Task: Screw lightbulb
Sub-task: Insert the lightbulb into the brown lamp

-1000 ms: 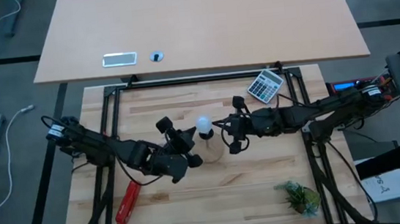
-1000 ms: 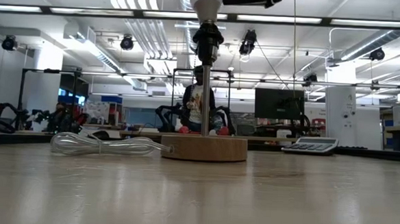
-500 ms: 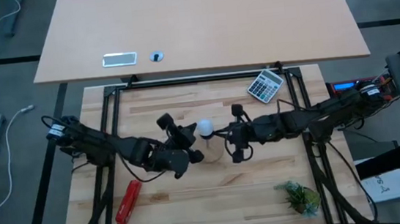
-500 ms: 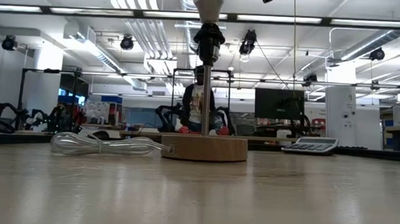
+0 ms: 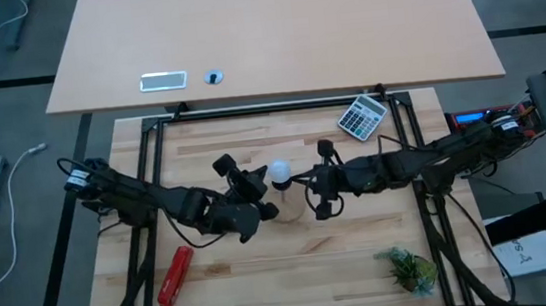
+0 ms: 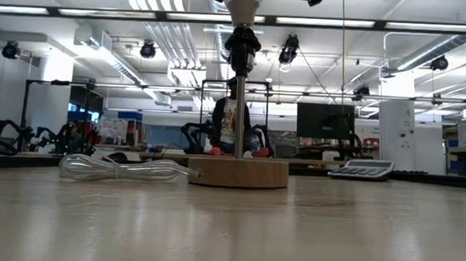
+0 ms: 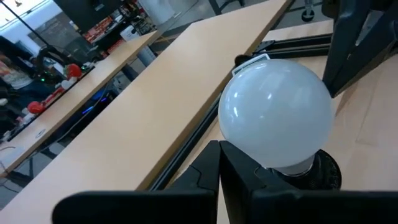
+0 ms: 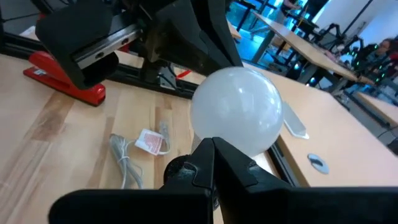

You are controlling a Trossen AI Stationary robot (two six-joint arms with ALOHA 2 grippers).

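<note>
White and round, the lightbulb [image 5: 280,173] sits upright in the black socket [image 6: 242,47] above the wooden disc [image 6: 237,172] at mid-table — we see the left gripper [image 5: 254,197] just to its left and the right gripper [image 5: 319,191] just to its right. Neither holds the bulb. Both claws' fingers are shut.

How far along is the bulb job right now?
Done: the lightbulb sits upright in the black socket on the lamp's post. In hand: the left gripper and right gripper flank it closely, but neither grips it. Left: the pictures can't show how tight the thread is; then both arms must back off.
</note>
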